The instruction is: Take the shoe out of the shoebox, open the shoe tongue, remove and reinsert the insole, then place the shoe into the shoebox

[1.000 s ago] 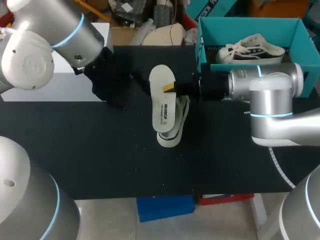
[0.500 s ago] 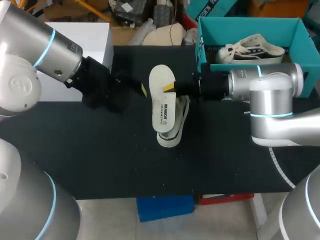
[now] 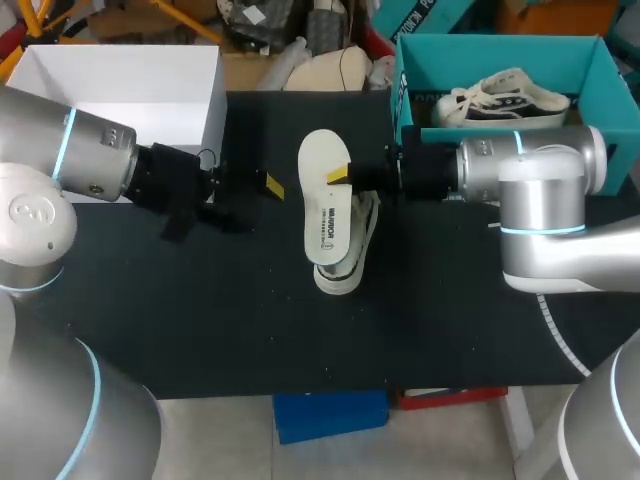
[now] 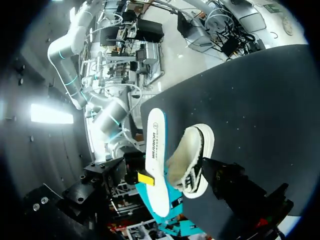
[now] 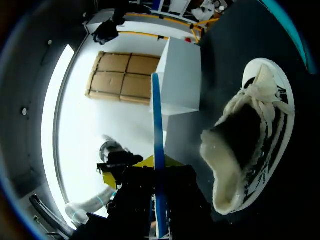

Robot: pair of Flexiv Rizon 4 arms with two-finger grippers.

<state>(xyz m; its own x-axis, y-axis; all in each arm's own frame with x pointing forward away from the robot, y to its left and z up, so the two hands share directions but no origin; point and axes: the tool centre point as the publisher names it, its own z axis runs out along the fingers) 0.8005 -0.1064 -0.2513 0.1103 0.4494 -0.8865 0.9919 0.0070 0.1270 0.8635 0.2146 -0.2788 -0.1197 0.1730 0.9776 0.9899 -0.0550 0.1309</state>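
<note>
My right gripper [image 3: 338, 176] is shut on the edge of a white insole [image 3: 325, 205], holding it flat above the black table. Under the insole lies a white shoe with black stripes [image 3: 345, 275], its opening facing up. In the right wrist view the insole [image 5: 158, 150] is edge-on between my fingers, and the shoe [image 5: 250, 145] lies beside it. My left gripper [image 3: 265, 188] stands open to the left of the insole, apart from it. From the left wrist the insole [image 4: 155, 160] and the shoe [image 4: 192, 160] are straight ahead.
A teal shoebox [image 3: 500, 42] at the back right holds a second shoe [image 3: 505, 97]. An open white box [image 3: 120, 60] stands at the back left, behind my left arm. The black mat covers the table's front.
My left arm has swung down and back off the white box, and its gripper now points at the insole from the left. The right arm, insole and shoe have stayed in place.
</note>
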